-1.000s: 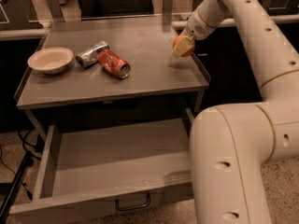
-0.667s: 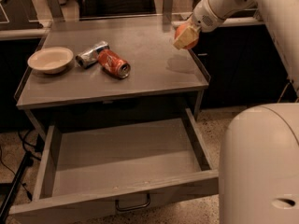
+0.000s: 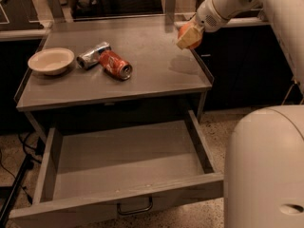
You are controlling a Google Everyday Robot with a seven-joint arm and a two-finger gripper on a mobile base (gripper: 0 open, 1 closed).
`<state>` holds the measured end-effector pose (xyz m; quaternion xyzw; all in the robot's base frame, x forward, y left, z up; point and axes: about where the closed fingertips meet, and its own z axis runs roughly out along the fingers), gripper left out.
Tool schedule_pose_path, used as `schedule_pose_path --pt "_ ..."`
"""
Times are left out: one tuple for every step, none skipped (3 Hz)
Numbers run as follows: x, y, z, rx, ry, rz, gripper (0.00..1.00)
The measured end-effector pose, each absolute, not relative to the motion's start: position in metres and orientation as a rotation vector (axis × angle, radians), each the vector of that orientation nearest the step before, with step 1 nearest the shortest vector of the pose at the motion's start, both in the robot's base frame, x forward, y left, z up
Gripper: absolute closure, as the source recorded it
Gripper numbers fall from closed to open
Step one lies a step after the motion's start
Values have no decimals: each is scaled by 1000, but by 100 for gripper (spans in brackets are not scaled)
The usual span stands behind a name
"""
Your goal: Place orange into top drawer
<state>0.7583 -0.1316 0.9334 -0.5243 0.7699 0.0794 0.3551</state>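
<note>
My gripper [image 3: 189, 36] hangs above the right edge of the grey table top, lifted clear of the surface. It is shut on the orange [image 3: 184, 30], whose orange skin shows between the pale fingers. The top drawer [image 3: 128, 158] is pulled wide open below the table top, a shallow grey tray with nothing in it and a dark pull handle [image 3: 135, 208] on its front panel. The gripper is above and behind the drawer's right rear corner.
On the table top [image 3: 142, 75] lie a red soda can [image 3: 115, 64] on its side, a crushed silver can [image 3: 93, 55] beside it, and a white bowl [image 3: 51, 61] at the left. My white arm body [image 3: 266, 170] fills the lower right. A dark cabinet stands at the right.
The gripper has risen off the table top with the orange held in it and stays over the table's right edge. My arm has shifted, so its body now sits further right.
</note>
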Motion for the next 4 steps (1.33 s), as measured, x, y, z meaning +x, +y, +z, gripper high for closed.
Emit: schedule_pose_path --pt "731 -107 944 -1371 1933 261 100" --pt "702 -88 941 -1400 1913 312 100" --pt "666 -73 932 -1412 1913 380 100" --pt "636 -66 919 -1408 1917 480 100"
